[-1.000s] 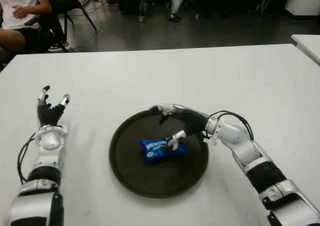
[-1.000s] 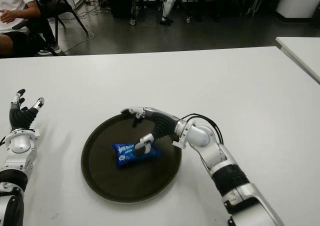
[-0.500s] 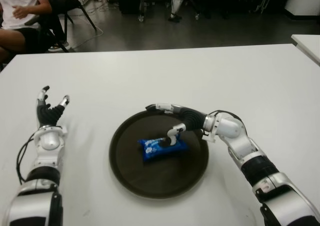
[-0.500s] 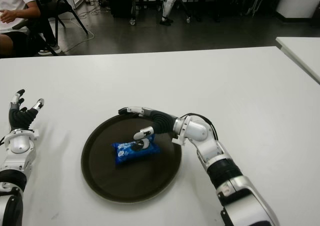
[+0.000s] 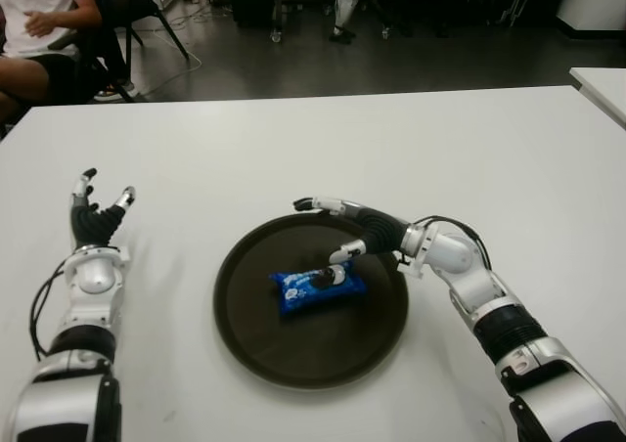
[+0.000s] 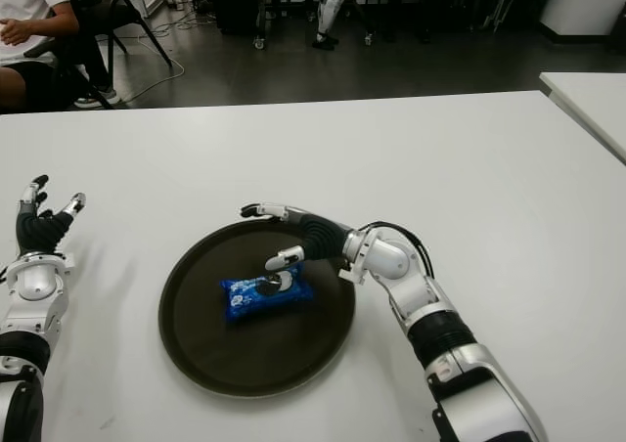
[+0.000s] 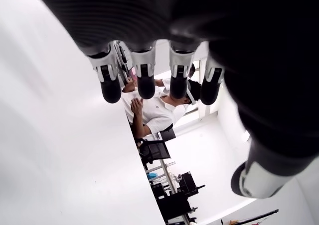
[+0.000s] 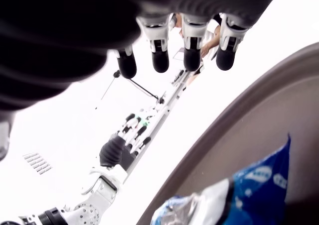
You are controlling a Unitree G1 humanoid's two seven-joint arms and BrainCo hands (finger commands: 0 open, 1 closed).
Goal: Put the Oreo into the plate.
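A blue Oreo packet [image 5: 318,287] lies flat near the middle of the dark round plate [image 5: 323,349] on the white table [image 5: 411,149]. My right hand [image 5: 321,232] hovers over the plate's far right part, fingers stretched out and spread, open. Its thumb tip sits just above the packet's right end; I cannot tell if they touch. The right wrist view shows the straight fingers [image 8: 159,56], the plate's rim [image 8: 234,140] and the packet [image 8: 259,190] below. My left hand [image 5: 98,202] stays idle at the table's left side, fingers spread, holding nothing.
A person [image 5: 39,26] sits on a chair beyond the table's far left corner. Another white table [image 5: 602,85] stands at the right edge. Dark floor with chair legs and stands lies past the table's far edge.
The right thumb, pressed on the packet a second ago, has lifted off it. The hand has risen slightly and drawn back a little to the right. The left hand has not moved.
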